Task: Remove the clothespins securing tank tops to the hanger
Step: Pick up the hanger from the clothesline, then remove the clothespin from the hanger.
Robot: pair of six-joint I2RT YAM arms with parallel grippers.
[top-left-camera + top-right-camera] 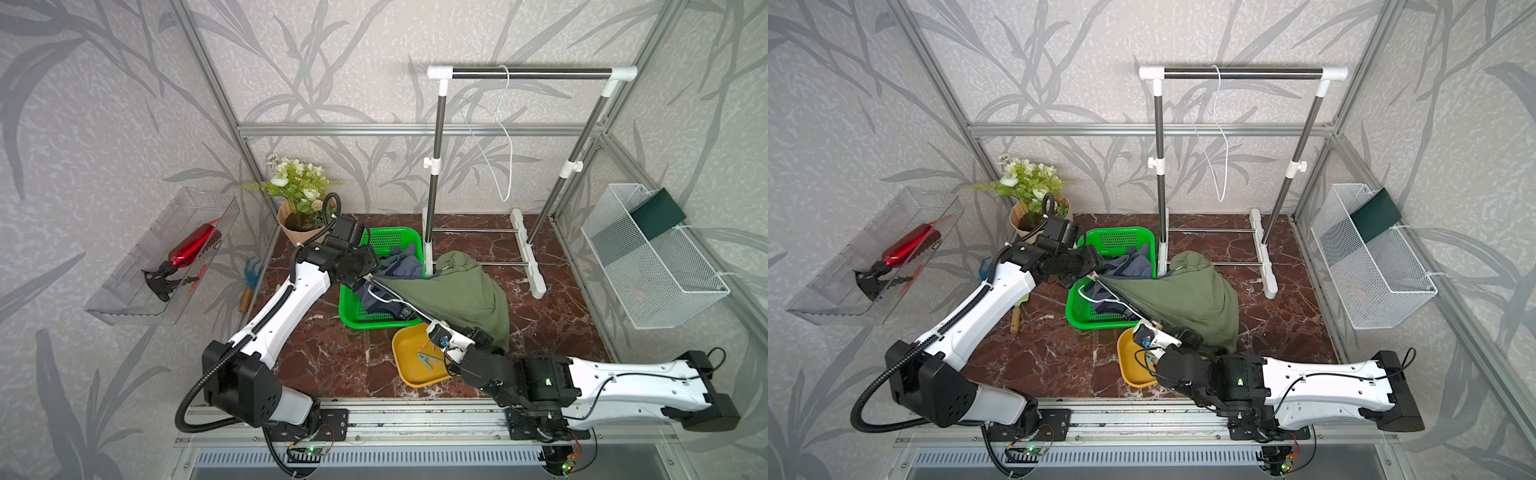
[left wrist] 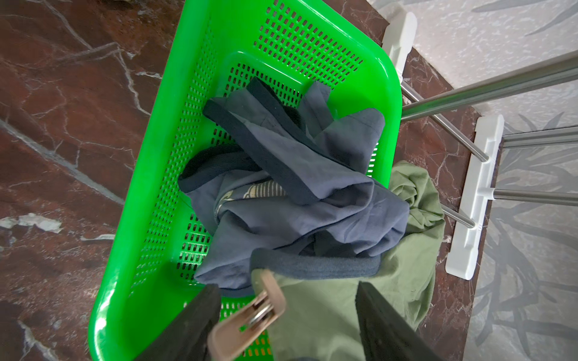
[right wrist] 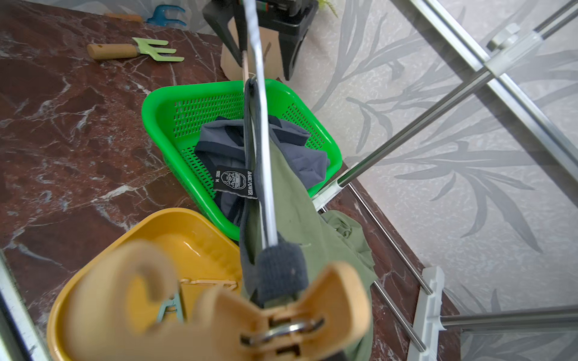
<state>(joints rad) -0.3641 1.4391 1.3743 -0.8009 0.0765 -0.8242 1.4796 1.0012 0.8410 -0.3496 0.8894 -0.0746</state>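
The job looked about half done. The slate-blue tank top [image 2: 312, 187] lay loose and crumpled in the green basket [image 1: 349, 307], free of any hanger. A teal clothespin [image 1: 428, 359] lay in the yellow tray [image 1: 405, 349]. A yellow-orange bar beside it in the right wrist view may have been a second pin, but it was too blurred to call.

The olive tank top [image 1: 465, 299] was not yet free. It hung on the white wire hanger [image 3: 265, 162], which was slung between the two arms above the basket and tray. Two pins were left on it, one at each end.

The left gripper [image 2: 286, 289] stood wide open around the tan clothespin [image 2: 250, 315], which was clipped at the top's navy trim [image 2: 312, 267] and leaned against one finger. The right gripper [image 1: 434, 328], fingers narrow, held the far end by the yellow-orange clothespin [image 3: 250, 322].

Only the wrist views showed the gap between the left fingers and the tan pin, which the top views hid under the wrist. The right wrist view alone showed the orange pin biting the navy strap. Only the top views showed the hanger's whole span.
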